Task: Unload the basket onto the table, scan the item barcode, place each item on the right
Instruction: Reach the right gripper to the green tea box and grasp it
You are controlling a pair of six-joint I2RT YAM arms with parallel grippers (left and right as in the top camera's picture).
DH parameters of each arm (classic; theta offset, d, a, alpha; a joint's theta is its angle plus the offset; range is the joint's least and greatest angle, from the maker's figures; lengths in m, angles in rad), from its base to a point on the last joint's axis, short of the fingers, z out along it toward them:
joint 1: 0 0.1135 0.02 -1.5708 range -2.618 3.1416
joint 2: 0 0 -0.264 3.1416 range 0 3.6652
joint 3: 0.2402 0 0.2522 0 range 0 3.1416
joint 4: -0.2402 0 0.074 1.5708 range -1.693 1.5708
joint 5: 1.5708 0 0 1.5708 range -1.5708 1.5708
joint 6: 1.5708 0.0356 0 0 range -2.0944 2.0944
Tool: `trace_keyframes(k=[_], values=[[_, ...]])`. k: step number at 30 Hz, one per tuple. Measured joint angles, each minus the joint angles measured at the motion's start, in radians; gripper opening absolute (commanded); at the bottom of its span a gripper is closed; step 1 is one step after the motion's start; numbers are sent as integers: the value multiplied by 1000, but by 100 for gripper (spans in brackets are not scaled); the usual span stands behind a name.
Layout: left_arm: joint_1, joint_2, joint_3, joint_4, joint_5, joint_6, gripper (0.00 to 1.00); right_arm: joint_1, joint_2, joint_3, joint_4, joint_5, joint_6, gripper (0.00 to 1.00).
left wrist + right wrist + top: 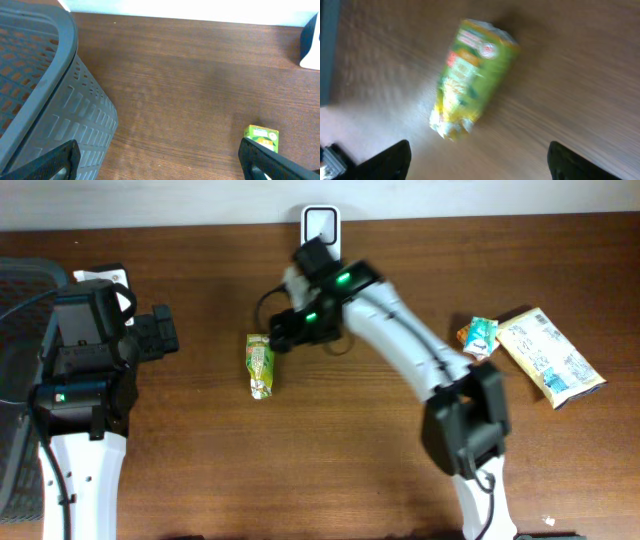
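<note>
Black fingers (390, 162) of the right gripper (479, 149) stand wide apart with nothing between them. Just ahead of them the green snack pouch (470, 75) lies flat on the wooden bench (300, 470), free of any grip. The wrist view is blurred, so its print cannot be read and no barcode can be made out. From overhead, the gripper's tip sits at the pouch's upper end; whether they touch cannot be told. Behind this gripper, at the bench's far edge, a white scanner stand (320, 222) is partly covered by the arm. Well off to its other side, past the arm's base, lie a small orange-and-teal packet (478, 335) and a larger pale packet (550, 358), their labels too small to read. The left gripper (159, 145) is also spread wide and holds nothing, only its two tips showing at the bottom of its wrist view. Close beside it stands a grey mesh basket (50, 75), cut off by the frame, so its contents cannot be told.
</note>
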Motion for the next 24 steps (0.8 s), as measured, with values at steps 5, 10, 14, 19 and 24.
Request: trace_keyframes(k=[5,10,14,19,24], values=[[0,0,0,0,0,0,99,176,60,0,102,217,210,77],[0,0,0,0,0,0,99,199,134,0,83,255,244,67],[0,0,0,0,0,0,99,199,152,0,5,266,246,39],[0,0,0,0,0,0,99,167,153,0,-47,273,163,33],[0,0,0,0,0,0,99,163,153,0,-37,284,104,9]])
